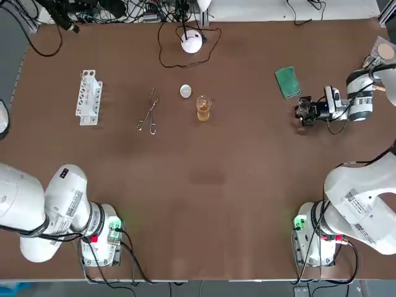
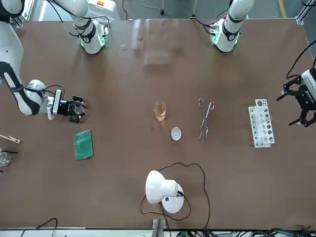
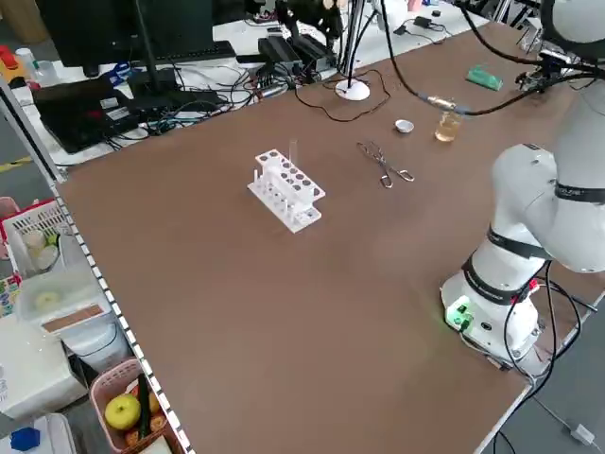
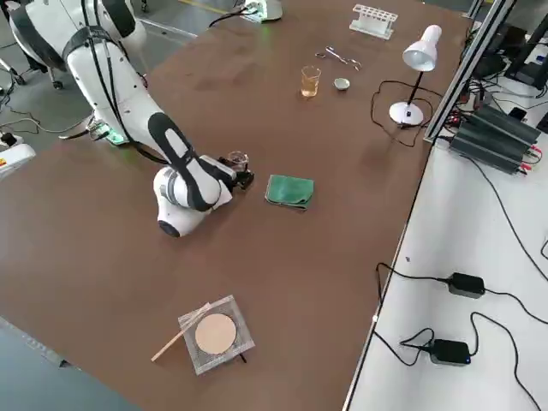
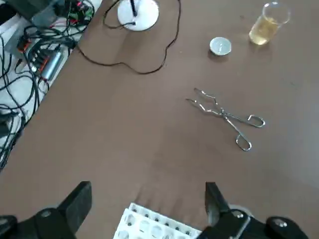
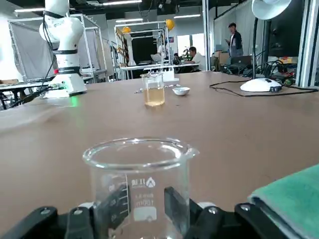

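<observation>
Two beakers are counted: the amber-filled beaker point(image 1: 203, 109) at the top view's centre, and the empty beaker point(image 6: 139, 184) at its right, clasped by the low, horizontally laid right tool point(image 1: 302, 112). The left tool point(image 2: 295, 105) is held spread over one rack point(image 2: 260, 123).

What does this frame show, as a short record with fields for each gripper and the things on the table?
Right gripper: low over the table, shut on an empty beaker, beside a green cloth
Left gripper: open, raised next to a tube rack
Mid-table: glass of amber liquid, tongs, small dish, lamp
</observation>
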`<state>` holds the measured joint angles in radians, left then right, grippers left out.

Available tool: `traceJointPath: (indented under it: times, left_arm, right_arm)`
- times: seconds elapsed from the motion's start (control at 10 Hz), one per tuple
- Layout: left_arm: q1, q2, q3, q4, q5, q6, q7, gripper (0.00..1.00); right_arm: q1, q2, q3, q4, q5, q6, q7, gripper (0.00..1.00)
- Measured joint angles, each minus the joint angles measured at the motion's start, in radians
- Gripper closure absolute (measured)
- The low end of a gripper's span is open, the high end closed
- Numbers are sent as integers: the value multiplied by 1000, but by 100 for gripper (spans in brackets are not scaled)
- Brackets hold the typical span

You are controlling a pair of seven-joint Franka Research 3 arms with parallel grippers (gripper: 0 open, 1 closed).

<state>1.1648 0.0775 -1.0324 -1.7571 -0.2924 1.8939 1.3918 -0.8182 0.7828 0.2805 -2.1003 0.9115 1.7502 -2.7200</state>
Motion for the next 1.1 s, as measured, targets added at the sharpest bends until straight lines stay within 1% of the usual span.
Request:
traceJointPath:
  times: [0.2, 0.3, 0.5, 0.6, 0.7, 0.8, 0.9, 1.1]
  left_arm:
    - [0, -7, -63, -2, 76, 29, -161, 0]
    - [0, -7, -81, -3, 115, 30, -236, 0]
    - [0, -7, -96, -2, 165, 30, -340, 0]
    - [1, -7, -107, 4, 212, 30, -385, 0]
    - [1, -8, -124, 15, 259, 17, -435, 0]
    - [1, -10, -138, 39, 276, -28, -486, 0]
    - [1, -15, -148, 71, 283, -82, -552, 0]
    - [1, -42, -161, 109, 291, -145, -711, 0]
  right_arm:
    - [0, 21, -21, 0, -15, -27, -1, 59]
    - [0, 27, -34, 1, -15, -48, -1, 59]
    - [0, 33, -45, 1, -15, -58, -1, 59]
    - [0, 34, -47, 1, -16, -58, -1, 59]
    - [0, 34, -51, 1, -16, -58, -1, 59]
    - [0, 34, -55, 1, -16, -58, -1, 58]
    - [-1, 34, -58, 1, -16, -58, -1, 57]
    - [-1, 34, -60, 2, -16, -58, -1, 53]
